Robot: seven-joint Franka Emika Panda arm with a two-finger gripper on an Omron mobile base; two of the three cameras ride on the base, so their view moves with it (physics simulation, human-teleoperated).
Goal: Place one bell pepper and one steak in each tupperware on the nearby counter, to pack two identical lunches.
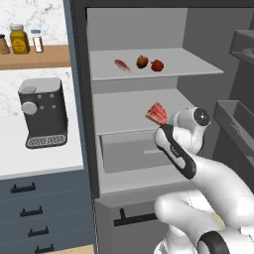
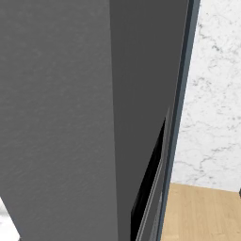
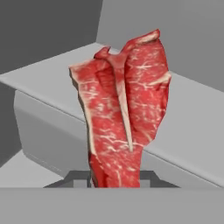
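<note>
White counter [image 1: 39, 154], at nine o'clock in my left base view: it carries a dark coffee machine [image 1: 43, 113]. Above it, at eleven o'clock, a wooden shelf [image 1: 34, 57] with a yellow jar [image 1: 19, 39] and a small blue-capped bottle [image 1: 36, 40]. Below the counter, blue-grey drawers [image 1: 34, 211] with black handles.

Open fridge [image 1: 149, 99], centre of the same view. Upper shelf [image 1: 154, 67], twelve o'clock: one steak on the shelf [image 1: 122, 65] lying flat, then two peppers just to its right, the left bell pepper [image 1: 142, 61] and the right bell pepper [image 1: 157, 65], close together; I cannot tell whether they touch.

Held steak [image 1: 158, 113], just right of centre: I have it clenched in the gripper [image 1: 161, 125], off the shelves, in front of the fridge's lower shelf. In my hand view the held steak [image 3: 124, 118] stands upright from six o'clock, its lower end pinched between the finger tips, marbled red with pale streaks, grey fridge shelves behind it.

Grey fridge door [image 2: 70, 117], filling nine o'clock in my right base view; marbled wall [image 2: 212, 94] at three o'clock, wooden floor [image 2: 202, 212] at five.
</note>
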